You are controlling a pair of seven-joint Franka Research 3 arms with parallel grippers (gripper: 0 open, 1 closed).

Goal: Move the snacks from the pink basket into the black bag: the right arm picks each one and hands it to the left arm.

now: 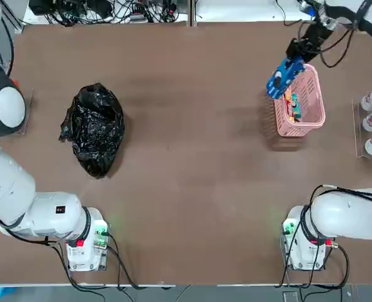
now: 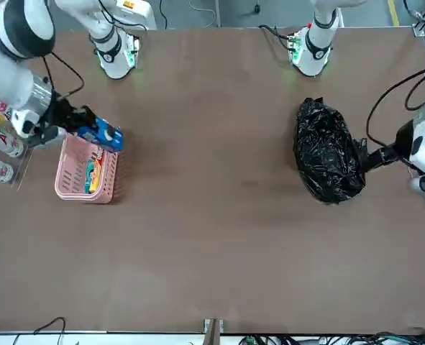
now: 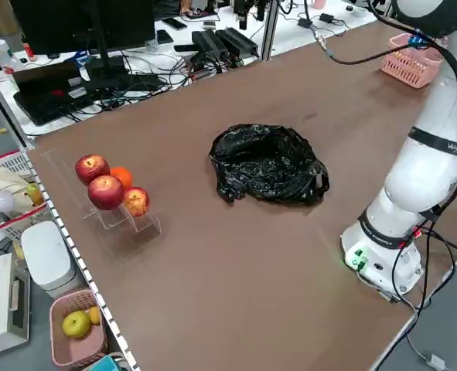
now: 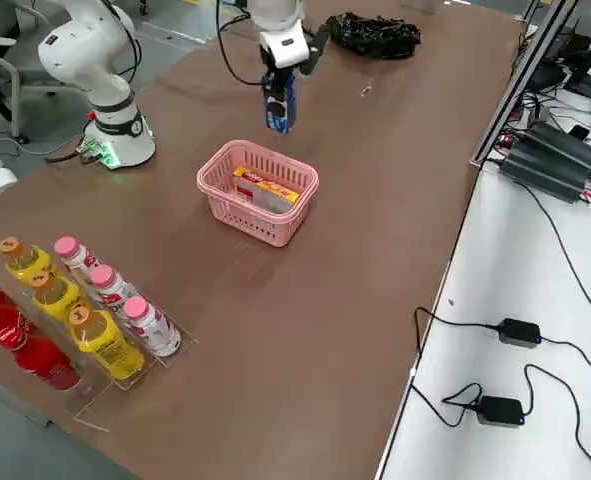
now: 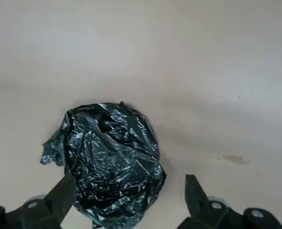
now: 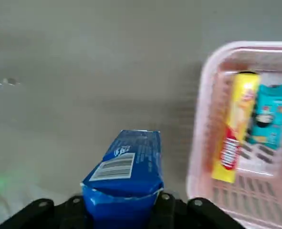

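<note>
The right arm's fingers [image 6: 119,210] clamp the blue rectangular snack packet [image 6: 126,167], raised beside the pink slotted plastic basket [image 6: 200,119]. Left fingers [image 5: 126,200] spread wide above the glossy black plastic bag [image 5: 107,152].

The black bag [image 5: 111,160] is glossy, crinkled plastic film. The pink basket [image 4: 221,192] looks like smooth moulded plastic with slotted sides. The brown surface [image 1: 192,157] is matt, and the blue packet [image 6: 126,171] has a slight sheen.

A brown table [image 1: 192,157] carries the black bag [image 1: 93,129] on the robot's left and the pink basket [image 1: 301,104] on its right. Bottles [image 4: 85,305] and fruit [image 3: 108,189] stand at opposite edges, apparently in clear racks.
</note>
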